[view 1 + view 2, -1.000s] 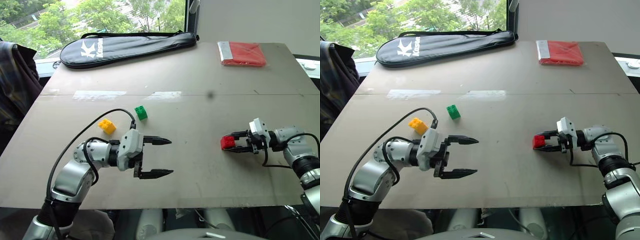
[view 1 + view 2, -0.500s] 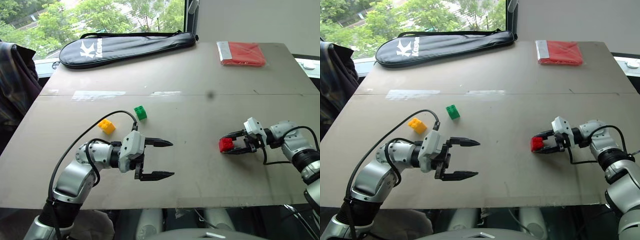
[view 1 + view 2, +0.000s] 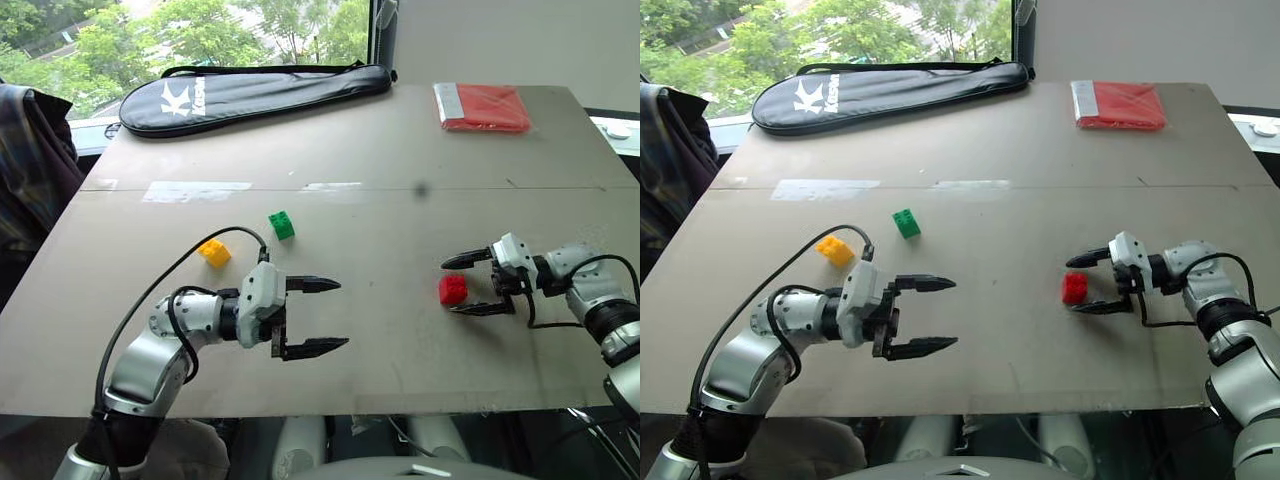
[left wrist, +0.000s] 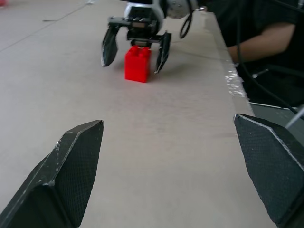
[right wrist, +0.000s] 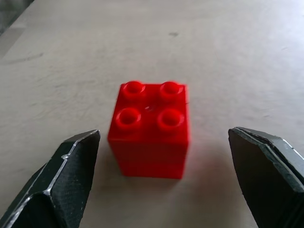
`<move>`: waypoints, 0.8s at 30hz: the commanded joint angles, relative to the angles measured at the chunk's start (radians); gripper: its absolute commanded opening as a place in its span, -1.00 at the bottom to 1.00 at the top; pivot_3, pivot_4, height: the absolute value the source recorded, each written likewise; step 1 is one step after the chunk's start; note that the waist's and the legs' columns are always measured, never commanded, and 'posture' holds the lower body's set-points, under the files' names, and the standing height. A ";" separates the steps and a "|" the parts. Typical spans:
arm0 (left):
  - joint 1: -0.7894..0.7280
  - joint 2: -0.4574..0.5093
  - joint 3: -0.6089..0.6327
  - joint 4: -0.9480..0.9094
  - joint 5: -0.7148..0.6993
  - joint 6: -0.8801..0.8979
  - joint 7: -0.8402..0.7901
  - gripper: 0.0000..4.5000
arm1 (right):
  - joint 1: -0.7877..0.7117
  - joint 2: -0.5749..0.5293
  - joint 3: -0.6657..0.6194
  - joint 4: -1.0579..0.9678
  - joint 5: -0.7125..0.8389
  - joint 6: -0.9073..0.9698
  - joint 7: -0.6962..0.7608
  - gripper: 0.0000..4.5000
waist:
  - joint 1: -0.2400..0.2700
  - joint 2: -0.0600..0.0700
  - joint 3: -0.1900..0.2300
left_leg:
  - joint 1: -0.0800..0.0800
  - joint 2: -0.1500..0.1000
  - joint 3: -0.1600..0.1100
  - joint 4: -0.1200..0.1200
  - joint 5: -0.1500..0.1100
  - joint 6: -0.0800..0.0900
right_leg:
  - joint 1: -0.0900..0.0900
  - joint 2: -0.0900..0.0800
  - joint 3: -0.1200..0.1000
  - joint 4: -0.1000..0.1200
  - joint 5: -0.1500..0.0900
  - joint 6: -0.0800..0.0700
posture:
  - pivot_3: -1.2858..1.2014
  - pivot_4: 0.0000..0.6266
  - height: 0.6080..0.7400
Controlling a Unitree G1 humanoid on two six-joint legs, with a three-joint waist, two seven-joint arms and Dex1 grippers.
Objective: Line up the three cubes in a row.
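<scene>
Red cube (image 3: 452, 289) is seen standing upright on the table (image 3: 400, 160), well apart from the green cube (image 3: 282, 225) and yellow cube (image 3: 213, 252); no row is yet formed. It lies untouched between the spread fingers of the right gripper (image 3: 468, 284); the left gripper (image 3: 320, 316) is held open, empty, near the yellow cube.

table (image 3: 400, 150): big, flat, grey-brown
far edge: my long black bag (image 3: 250, 92)
far right corner: red cloth (image 3: 485, 107)
middle: green cube (image 3: 282, 225), yellow cube (image 3: 213, 252)
right side: red cube (image 3: 452, 289)
</scene>
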 commanded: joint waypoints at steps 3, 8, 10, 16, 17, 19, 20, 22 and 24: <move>0.065 -0.093 0.097 -0.093 0.019 0.014 0.245 1.00 | 0.066 -0.033 -0.228 -0.169 0.071 0.106 0.048 0.98 | 0.001 0.000 0.000 | 0.000 0.001 -0.001 0.000 0.000 0.000 | 0.000 -0.001 0.000 0.000 0.000 0.000 | 0.03 -0.52 0.52; 0.041 -0.295 0.117 -0.124 0.179 0.073 0.655 1.00 | 0.185 -0.031 -0.415 -0.409 0.101 0.260 -0.020 0.98 | 0.013 0.000 0.000 | 0.000 0.000 -0.002 0.000 0.000 0.000 | 0.001 -0.002 0.000 0.000 0.001 0.001 | 0.03 -0.52 0.52; 0.025 -0.353 0.097 -0.123 0.266 0.097 0.785 1.00 | 0.232 -0.019 -0.471 -0.509 0.107 0.322 -0.076 0.98 | 0.019 0.000 0.000 | 0.000 -0.001 -0.002 0.001 0.000 0.000 | 0.002 -0.002 0.000 0.000 0.001 0.002 | 0.03 -0.52 0.52; -0.046 -0.462 0.026 -0.052 0.453 0.143 0.998 1.00 | 0.310 0.054 -0.592 -0.680 0.095 0.439 -0.226 0.98 | 0.022 0.000 0.000 | 0.001 -0.002 -0.002 0.001 0.000 0.000 | 0.002 -0.001 0.000 0.001 0.002 0.002 | 0.03 -0.52 0.52; -0.061 -0.474 0.021 -0.034 0.471 0.143 1.020 1.00 | 0.319 0.063 -0.603 -0.690 0.084 0.444 -0.238 0.98 | 0.025 0.000 -0.001 | 0.000 -0.002 -0.002 0.001 0.000 0.000 | 0.002 -0.001 0.000 0.001 0.002 0.002 | 0.03 -0.52 0.52; -0.089 -0.494 0.015 0.005 0.499 0.135 1.051 1.00 | 0.334 0.080 -0.623 -0.702 0.064 0.447 -0.246 0.98 | 0.026 0.000 -0.001 | 0.000 -0.002 0.000 0.001 0.000 0.000 | 0.002 0.000 -0.001 0.000 0.001 0.002 | 0.03 -0.52 0.52; -0.103 -0.505 0.014 0.027 0.511 0.136 1.069 1.00 | 0.339 0.088 -0.633 -0.707 0.055 0.450 -0.253 0.98 | 0.027 0.000 -0.001 | 0.000 -0.003 0.001 0.001 0.000 0.000 | 0.002 0.000 -0.001 0.000 0.001 0.002 | 0.03 -0.52 0.52; -0.125 -0.521 0.011 0.064 0.533 0.150 1.097 1.00 | 0.344 0.099 -0.646 -0.713 0.043 0.455 -0.260 0.98 | 0.027 0.000 -0.001 | -0.001 -0.003 0.001 0.001 0.000 0.000 | 0.002 -0.001 -0.001 0.000 0.001 0.002 | 0.03 -0.52 0.52; -0.140 -0.536 0.009 0.091 0.546 0.158 1.114 1.00 | 0.346 0.108 -0.658 -0.718 0.035 0.458 -0.263 0.98 | 0.026 0.000 0.000 | -0.001 -0.003 0.001 0.001 0.000 0.000 | 0.002 -0.001 -0.001 -0.001 0.001 0.002 | 0.03 -0.52 0.52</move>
